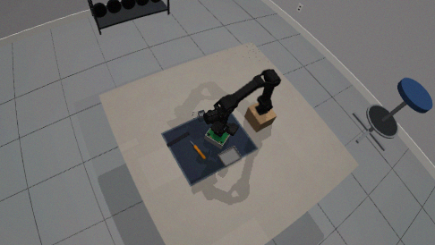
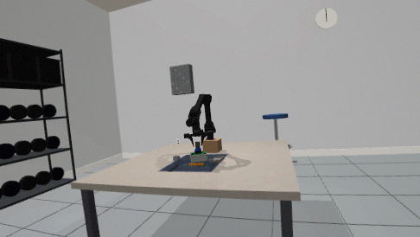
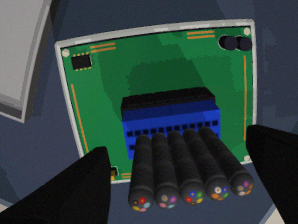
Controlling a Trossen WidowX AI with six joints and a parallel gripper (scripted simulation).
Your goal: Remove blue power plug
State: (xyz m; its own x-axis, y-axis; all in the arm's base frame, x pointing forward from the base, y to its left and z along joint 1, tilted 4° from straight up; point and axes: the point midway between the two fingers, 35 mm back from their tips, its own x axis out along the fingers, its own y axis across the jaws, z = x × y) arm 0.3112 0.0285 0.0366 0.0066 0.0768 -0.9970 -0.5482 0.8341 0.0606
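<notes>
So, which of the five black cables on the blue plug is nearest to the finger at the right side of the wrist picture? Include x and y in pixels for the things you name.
The rightmost cable [image 3: 225,156]. Its round end sits highest of the five in the wrist view, with no other cable between it and that finger [image 3: 275,157].

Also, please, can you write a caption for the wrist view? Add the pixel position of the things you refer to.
Open gripper [image 3: 178,147] straddling the black cables of the blue power plug [image 3: 171,120], seated on the green circuit board [image 3: 150,65].
</notes>
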